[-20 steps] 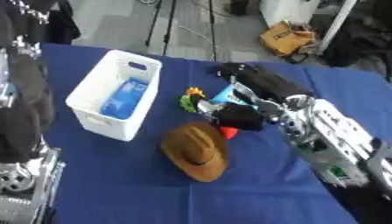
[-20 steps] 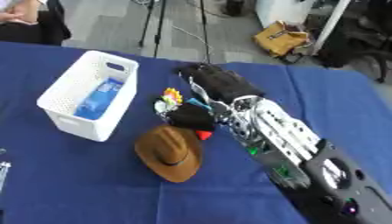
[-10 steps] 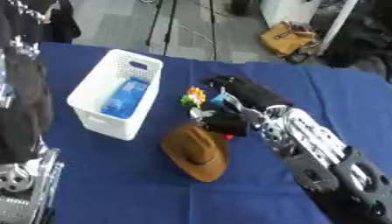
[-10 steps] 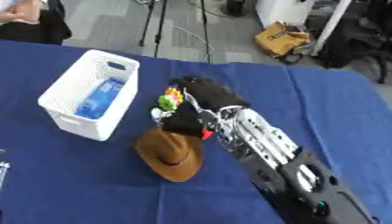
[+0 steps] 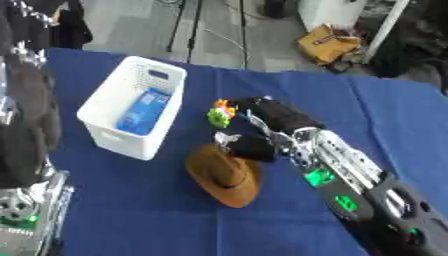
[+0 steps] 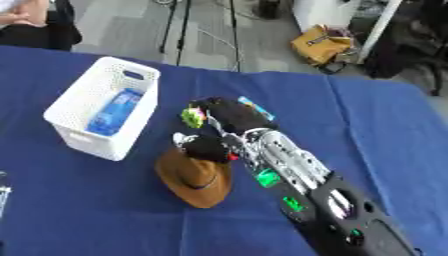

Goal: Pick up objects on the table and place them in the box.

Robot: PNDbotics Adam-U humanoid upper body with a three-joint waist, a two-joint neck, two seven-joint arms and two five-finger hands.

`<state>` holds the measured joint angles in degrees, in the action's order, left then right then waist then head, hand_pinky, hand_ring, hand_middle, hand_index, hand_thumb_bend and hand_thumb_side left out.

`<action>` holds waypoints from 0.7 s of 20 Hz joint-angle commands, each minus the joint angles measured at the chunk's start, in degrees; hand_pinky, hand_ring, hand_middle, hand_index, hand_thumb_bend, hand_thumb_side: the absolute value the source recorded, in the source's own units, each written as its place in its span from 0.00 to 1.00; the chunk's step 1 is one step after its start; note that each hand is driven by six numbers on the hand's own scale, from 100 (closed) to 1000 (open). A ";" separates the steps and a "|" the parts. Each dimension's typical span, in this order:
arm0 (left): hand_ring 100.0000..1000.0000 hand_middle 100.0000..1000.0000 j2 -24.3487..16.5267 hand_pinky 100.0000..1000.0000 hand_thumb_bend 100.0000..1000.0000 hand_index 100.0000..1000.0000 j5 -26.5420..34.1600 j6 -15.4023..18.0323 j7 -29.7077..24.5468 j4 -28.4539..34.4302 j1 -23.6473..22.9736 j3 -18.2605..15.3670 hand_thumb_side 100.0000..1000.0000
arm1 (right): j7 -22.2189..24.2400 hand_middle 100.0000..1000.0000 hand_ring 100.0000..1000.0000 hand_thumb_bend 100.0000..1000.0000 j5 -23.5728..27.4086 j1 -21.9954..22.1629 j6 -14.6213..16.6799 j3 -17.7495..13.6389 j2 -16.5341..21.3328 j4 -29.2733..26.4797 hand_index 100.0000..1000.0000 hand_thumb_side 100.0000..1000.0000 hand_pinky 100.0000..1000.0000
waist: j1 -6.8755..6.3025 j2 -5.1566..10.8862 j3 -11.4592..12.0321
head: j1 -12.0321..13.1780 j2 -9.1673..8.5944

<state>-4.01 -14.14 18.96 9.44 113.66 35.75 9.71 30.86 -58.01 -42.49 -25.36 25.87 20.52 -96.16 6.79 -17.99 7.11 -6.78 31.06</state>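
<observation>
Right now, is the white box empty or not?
Not empty: the white box holds a blue packet lying flat on its floor.

A robot lab or studio set up for recording.

A blue cloth covers the surface (image 5: 157, 210), with bare grey floor (image 5: 140, 25) beyond its far edge. On that floor stand the thin black legs of a tripod (image 6: 182, 30) with a trailing cable, a tan bag (image 6: 320, 46) slumped beside a white upright post (image 6: 381, 22), and dark equipment near the far right corner.
</observation>
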 commanded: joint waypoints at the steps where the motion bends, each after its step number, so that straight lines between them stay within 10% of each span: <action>1: 0.88 0.83 0.12 0.90 0.00 0.81 0.19 0.11 -0.20 0.93 0.86 0.05 1.00 | -0.61 0.87 0.93 0.26 -0.72 -0.32 0.46 0.23 -0.12 0.60 1.00 1.00 0.77 | -0.35 1.04 0.10 | -0.17 -0.05; 14: 0.87 0.82 0.31 0.90 0.00 0.79 0.34 0.26 -0.27 0.93 1.24 0.11 1.00 | -2.06 0.88 0.93 0.26 -0.22 0.15 1.34 0.79 -1.06 4.14 1.00 1.00 0.77 | -0.48 0.62 0.35 | -0.63 -0.57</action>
<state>-3.97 -14.07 19.08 9.27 113.66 35.96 9.71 29.15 -58.40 -41.76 -24.01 26.89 19.24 -91.95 6.76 -18.34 7.46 -7.22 31.00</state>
